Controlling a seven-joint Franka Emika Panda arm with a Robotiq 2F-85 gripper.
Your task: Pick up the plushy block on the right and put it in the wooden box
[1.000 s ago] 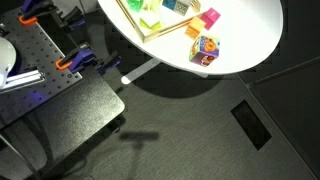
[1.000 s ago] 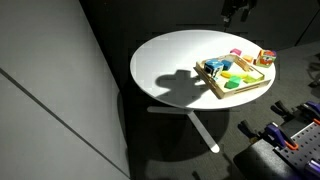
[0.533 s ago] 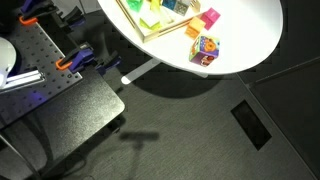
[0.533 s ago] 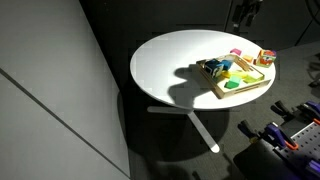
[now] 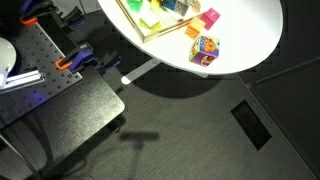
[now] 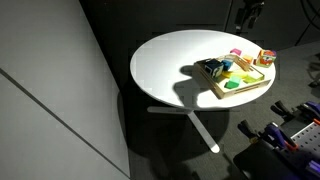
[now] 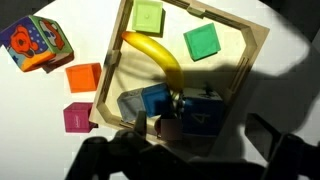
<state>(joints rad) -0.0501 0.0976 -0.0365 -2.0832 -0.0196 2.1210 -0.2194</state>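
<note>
The plushy block (image 7: 37, 45) is a soft cube with a colourful print. It lies on the white round table outside the wooden box, and both exterior views show it (image 5: 205, 48) (image 6: 265, 58). The wooden box (image 7: 257, 60) is a shallow tray holding green blocks, a yellow banana (image 7: 158, 60) and blue blocks. My gripper (image 7: 200, 150) hangs high above the box, dark and in shadow. Its fingers are spread with nothing between them. In an exterior view it shows at the top edge (image 6: 248, 12).
An orange block (image 7: 84, 77) and a magenta block (image 7: 77, 117) lie on the table between the plushy block and the box. The table edge (image 5: 240, 70) is close to the plushy block. A black platform with orange clamps (image 5: 70, 62) stands beside the table.
My gripper has moved sideways above the table toward the box. Its shadow has slid across the tabletop onto the box's near end. The blocks have not moved.
</note>
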